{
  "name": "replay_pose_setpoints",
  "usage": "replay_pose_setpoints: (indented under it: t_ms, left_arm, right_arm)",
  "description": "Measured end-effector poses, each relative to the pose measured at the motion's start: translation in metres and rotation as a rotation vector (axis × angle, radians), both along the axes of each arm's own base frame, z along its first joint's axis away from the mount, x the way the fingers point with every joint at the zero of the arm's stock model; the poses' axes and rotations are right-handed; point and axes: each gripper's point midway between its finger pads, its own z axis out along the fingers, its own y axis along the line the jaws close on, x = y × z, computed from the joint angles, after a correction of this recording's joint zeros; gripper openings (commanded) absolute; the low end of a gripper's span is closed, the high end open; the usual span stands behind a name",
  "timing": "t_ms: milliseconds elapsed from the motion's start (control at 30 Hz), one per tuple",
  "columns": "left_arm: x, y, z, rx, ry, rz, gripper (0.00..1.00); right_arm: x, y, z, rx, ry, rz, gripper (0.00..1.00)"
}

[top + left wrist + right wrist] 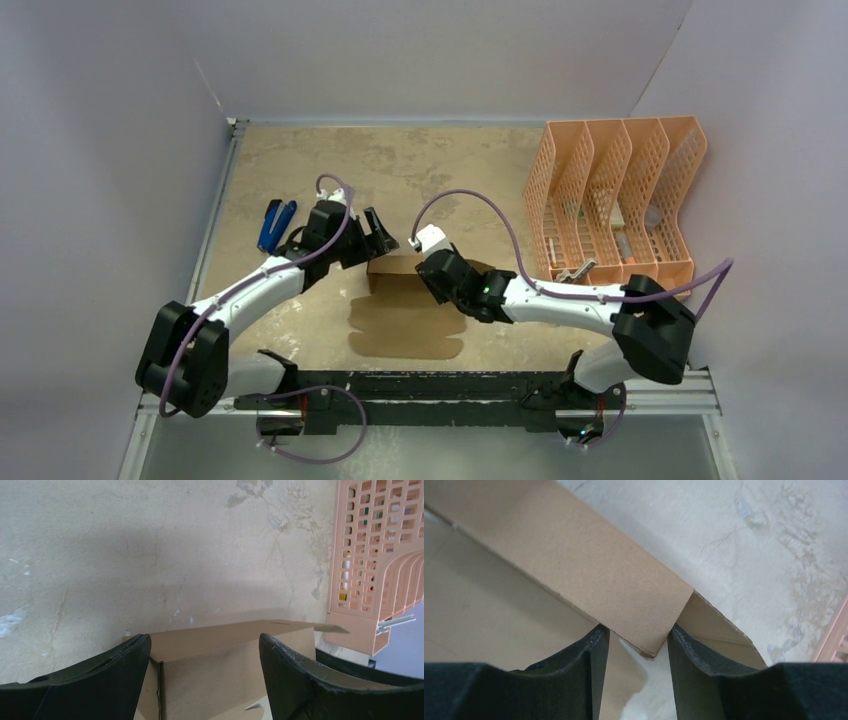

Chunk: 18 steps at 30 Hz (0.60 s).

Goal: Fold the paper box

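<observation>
Paper box [405, 322] lies mid-table [420, 170], near the arms' bases, its far wall folded up. Right gripper [636, 632]: jaws clenched on the right end of that raised flap. Left gripper [205, 642] hovers at the box's far-left corner, jaws spread wide, grasping nothing.

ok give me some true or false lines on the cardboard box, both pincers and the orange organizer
1. One flap of the brown cardboard paper box stands raised. True.
2. The right pincer is clear of the cardboard. False: a cardboard flap sits between its fingers, touching both.
3. The left pincer is open and clamps nothing. True.
4. The peach-orange perforated plastic file organizer stands on the left side. False: it stands at the far right.
</observation>
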Motion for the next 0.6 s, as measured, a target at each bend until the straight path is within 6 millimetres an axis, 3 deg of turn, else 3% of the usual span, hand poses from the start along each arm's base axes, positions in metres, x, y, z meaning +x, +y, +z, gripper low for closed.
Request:
replay_pose_setpoints:
  t_ms: [233, 433, 600]
  left_arm:
    - [0.0, 0.019, 0.008, 0.04, -0.038, 0.085, 0.79]
    - [0.002, 0.036, 0.014, 0.09, -0.069, 0.159, 0.8]
    - [-0.001, 0.049, 0.007, 0.142, -0.049, 0.197, 0.81]
  right_arm:
    - [0.039, 0.018, -0.004, 0.079, -0.049, 0.025, 0.52]
    - [0.039, 0.031, -0.001, 0.116, -0.046, 0.09, 0.61]
    - [0.039, 0.029, 0.028, 0.19, -0.07, 0.101, 0.71]
